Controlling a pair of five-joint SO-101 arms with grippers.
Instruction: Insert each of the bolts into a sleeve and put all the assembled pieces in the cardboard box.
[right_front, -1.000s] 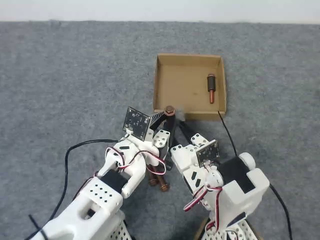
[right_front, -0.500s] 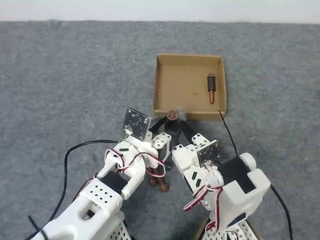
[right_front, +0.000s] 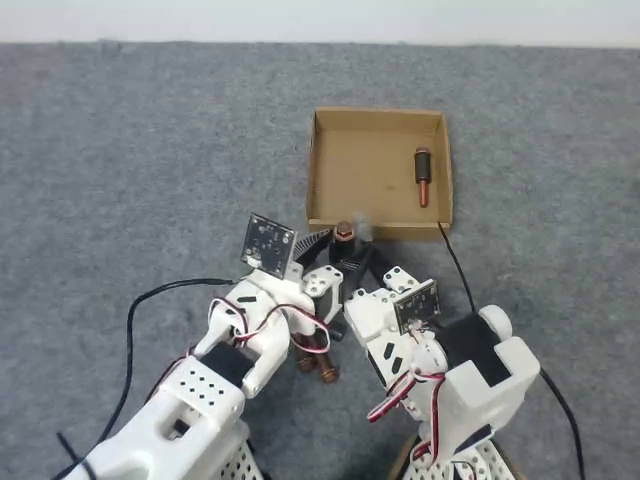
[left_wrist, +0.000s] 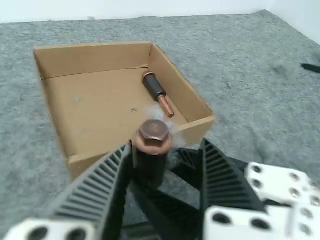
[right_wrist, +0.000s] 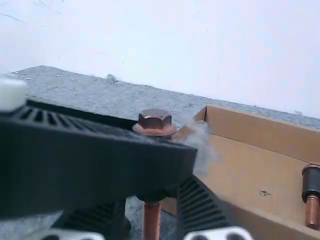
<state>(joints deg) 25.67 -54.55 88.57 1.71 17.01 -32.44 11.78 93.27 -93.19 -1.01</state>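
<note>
Both grippers meet at frame centre, just under the near wall of the cardboard box (right_front: 378, 111). The left gripper (left_wrist: 165, 150) has the black sleeve (left_wrist: 149, 167) standing upright between its ribbed fingers (left_wrist: 107, 180), with the copper bolt (right_front: 343, 231) head capping it. Those fingers are spread wider than the sleeve, which touches one and leaves a gap to the other. The right gripper (right_front: 362, 262) crowds in just right of it; clamped or loose, I can't tell. One assembled piece (right_front: 422, 175) lies in the box's right side. A spare bolt (right_front: 326, 374) lies on the grey carpet (right_front: 150, 150), lower centre.
</note>
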